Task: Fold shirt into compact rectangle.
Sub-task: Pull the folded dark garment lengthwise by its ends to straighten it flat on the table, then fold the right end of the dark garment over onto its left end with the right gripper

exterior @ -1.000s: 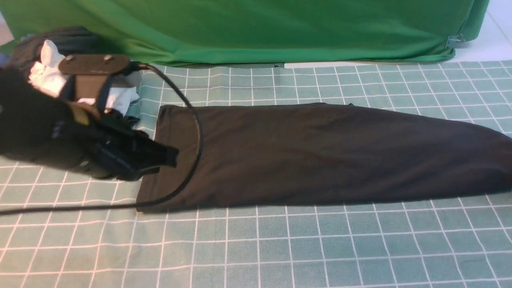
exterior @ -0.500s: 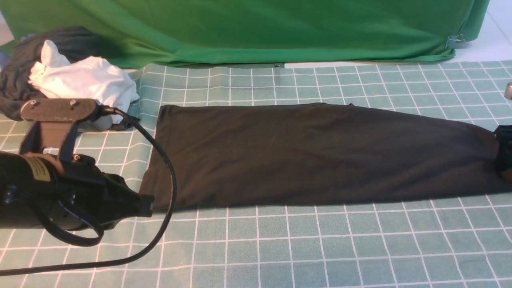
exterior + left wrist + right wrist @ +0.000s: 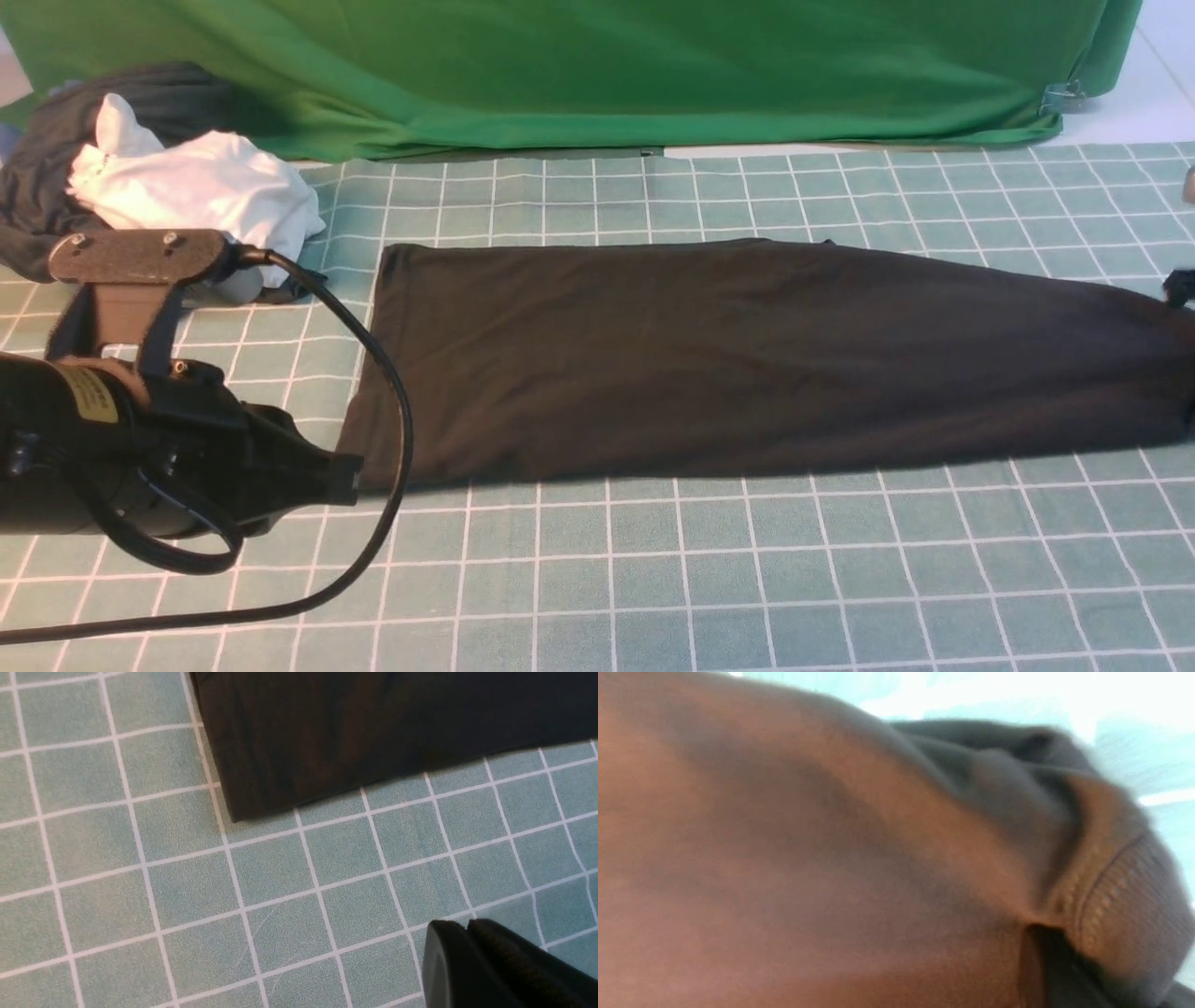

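The black shirt (image 3: 747,359) lies folded into a long strip across the checked cloth, tapering toward the right edge. My left gripper (image 3: 350,476) hovers above the cloth just outside the strip's near left corner (image 3: 233,814). Its jaws (image 3: 467,926) are shut with nothing between them. Only a small dark part of my right gripper (image 3: 1180,285) shows at the right edge, at the shirt's far end. In the right wrist view, shirt fabric (image 3: 808,858) and the ribbed collar (image 3: 1125,896) fill the frame, bunched where the right gripper (image 3: 1034,931) is shut on them.
A white garment (image 3: 201,191) and dark grey garments (image 3: 47,168) are piled at the back left. A green drape (image 3: 597,65) hangs along the table's far edge. The left arm's black cable (image 3: 397,467) loops over the cloth by the shirt's left end.
One second ago the left arm was over the shirt's left end; it moved back level to the near left corner and now holds still. The shirt has slid slightly right.
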Action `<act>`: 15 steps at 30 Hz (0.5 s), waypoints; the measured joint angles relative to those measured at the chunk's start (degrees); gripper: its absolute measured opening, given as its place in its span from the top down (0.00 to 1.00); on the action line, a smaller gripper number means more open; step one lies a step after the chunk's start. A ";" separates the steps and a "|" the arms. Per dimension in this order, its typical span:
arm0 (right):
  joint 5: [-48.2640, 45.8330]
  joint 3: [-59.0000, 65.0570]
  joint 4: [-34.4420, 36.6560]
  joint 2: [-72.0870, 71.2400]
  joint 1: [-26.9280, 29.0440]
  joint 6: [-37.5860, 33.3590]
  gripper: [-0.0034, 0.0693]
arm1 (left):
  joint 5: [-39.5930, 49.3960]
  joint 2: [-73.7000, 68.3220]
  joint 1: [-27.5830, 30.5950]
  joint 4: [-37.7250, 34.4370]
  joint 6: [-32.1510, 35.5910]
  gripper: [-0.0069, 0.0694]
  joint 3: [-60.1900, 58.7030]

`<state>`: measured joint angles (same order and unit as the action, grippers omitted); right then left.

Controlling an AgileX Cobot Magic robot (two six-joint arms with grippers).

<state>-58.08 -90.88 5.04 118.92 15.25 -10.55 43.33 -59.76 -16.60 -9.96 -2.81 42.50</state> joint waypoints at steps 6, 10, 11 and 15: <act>-4.23 -6.19 -0.67 -5.33 -0.91 1.81 0.93 | 0.17 0.09 0.00 0.00 0.00 0.90 0.00; -7.87 -10.22 -1.08 -7.34 -4.31 2.46 0.93 | 0.11 0.09 0.00 0.00 0.00 0.90 0.00; -8.56 -11.37 -1.13 -7.50 -5.36 2.60 0.93 | -0.02 0.09 0.00 0.00 0.00 0.90 0.00; -11.16 -15.56 -1.22 -7.86 -12.15 4.17 0.93 | -0.32 0.09 0.00 0.00 0.00 0.90 0.00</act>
<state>-69.24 -106.44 3.82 111.06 3.09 -6.38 43.01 -59.66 -16.60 -9.96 -2.81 42.50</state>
